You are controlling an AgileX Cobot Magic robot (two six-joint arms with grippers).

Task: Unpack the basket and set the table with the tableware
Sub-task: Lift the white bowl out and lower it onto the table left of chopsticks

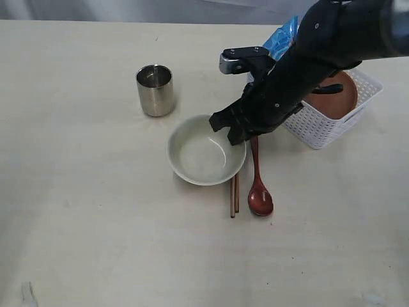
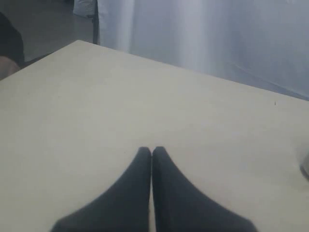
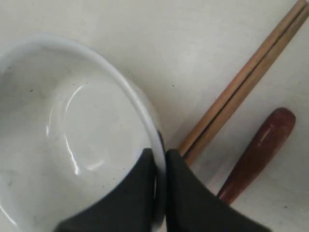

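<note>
A: exterior view?
B: right gripper (image 1: 231, 132) is down on the far-right rim of the cream bowl (image 1: 206, 150), which is mid table (image 1: 96, 211). Steel cup (image 1: 155, 89) stands upright to the bowl's far left, apart from it. Chopsticks (image 1: 234, 195) and wooden spoon (image 1: 259, 192) lie side by side just right of the bowl, chopstick tops hidden at its edge. Basket (image 1: 332, 125) is far right with the brown plate (image 1: 335, 99) in it and a blue snack bag (image 1: 284, 38) behind.
A: left wrist view?
B: left gripper (image 2: 151, 152) has its 2 fingers pressed together, nothing between them, over bare table (image 2: 96, 96).
A: right wrist view?
B: right gripper (image 3: 159, 157) is pinching the bowl (image 3: 72, 135) rim, 1 finger inside and 1 outside. Chopsticks (image 3: 246, 82) and spoon (image 3: 258, 150) lie just beside it on the table
</note>
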